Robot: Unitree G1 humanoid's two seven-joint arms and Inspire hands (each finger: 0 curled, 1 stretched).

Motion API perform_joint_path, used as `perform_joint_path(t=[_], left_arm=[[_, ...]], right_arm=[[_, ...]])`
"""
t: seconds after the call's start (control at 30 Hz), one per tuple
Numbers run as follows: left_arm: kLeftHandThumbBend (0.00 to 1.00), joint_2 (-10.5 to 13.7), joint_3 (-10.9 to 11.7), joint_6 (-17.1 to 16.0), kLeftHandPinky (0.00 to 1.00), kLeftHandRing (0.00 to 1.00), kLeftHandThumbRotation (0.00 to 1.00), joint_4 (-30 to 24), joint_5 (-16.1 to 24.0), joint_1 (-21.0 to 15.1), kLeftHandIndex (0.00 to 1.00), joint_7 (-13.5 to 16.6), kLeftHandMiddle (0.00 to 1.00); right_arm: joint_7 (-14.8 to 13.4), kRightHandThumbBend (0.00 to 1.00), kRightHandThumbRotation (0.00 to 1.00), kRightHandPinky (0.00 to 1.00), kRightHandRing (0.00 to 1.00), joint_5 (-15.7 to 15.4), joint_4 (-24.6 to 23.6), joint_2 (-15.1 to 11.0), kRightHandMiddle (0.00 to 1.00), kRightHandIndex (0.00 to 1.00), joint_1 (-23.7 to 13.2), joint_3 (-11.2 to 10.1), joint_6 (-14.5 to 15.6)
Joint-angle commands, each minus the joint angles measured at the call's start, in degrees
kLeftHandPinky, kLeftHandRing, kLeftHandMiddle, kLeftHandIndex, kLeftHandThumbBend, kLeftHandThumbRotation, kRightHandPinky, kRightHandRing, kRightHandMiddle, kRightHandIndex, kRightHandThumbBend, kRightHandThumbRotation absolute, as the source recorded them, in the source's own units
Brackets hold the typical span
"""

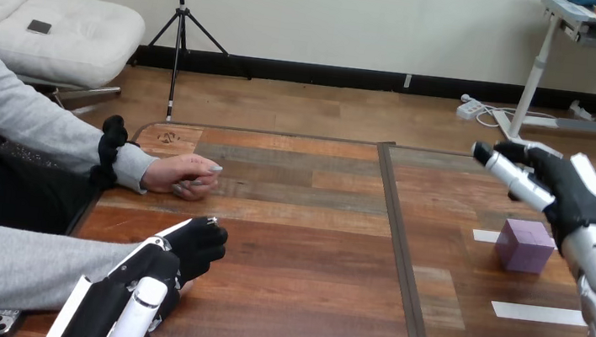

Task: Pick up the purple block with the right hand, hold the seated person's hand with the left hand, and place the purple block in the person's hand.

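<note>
Well left of the purple block (526, 245), the person's hand (183, 177) is resting on the table (304, 305). The left hand (194, 248) is hanging nearby, curled and empty. Just above the block, the right hand (558, 194) is hovering wide; the pickup likely needs a descent, then closing.

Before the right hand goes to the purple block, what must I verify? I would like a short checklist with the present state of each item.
1. The purple block lies free on the table: ok.
2. The right hand is empty, fingers straight: ok.
3. The right hand is lined up over the block: cannot tell.
4. The left hand holds the person's hand: not ok, they are apart.
5. The person's hand is open to receive: not ok, it rests curled on the table.
</note>
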Motion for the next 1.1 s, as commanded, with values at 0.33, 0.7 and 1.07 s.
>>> perform_joint_path(t=[0.33,0.7,1.07], left_arm=[[0.51,-0.2,1.1,-1.0,0.89,0.84,0.83,-1.5,-1.3,-3.5,0.79,-0.4,0.82],[0.49,-0.3,1.2,-1.1,0.88,0.84,0.83,-1.2,-1.5,-3.8,0.79,-0.5,0.82],[0.49,0.1,1.4,-1.1,0.88,0.84,0.83,-1.0,-1.5,-4.3,0.78,-1.0,0.82]], right_arm=[[-1.4,0.69,0.66,0.74,0.77,4.4,1.1,-4.2,0.76,0.74,-10.6,-3.4,-1.6],[1.0,0.67,0.66,0.72,0.75,8.8,1.6,-3.8,0.76,0.75,-11.6,-6.0,-0.1],[-1.6,0.72,0.69,0.79,0.82,5.5,1.8,-4.9,0.81,0.79,-11.4,-2.7,0.9]])
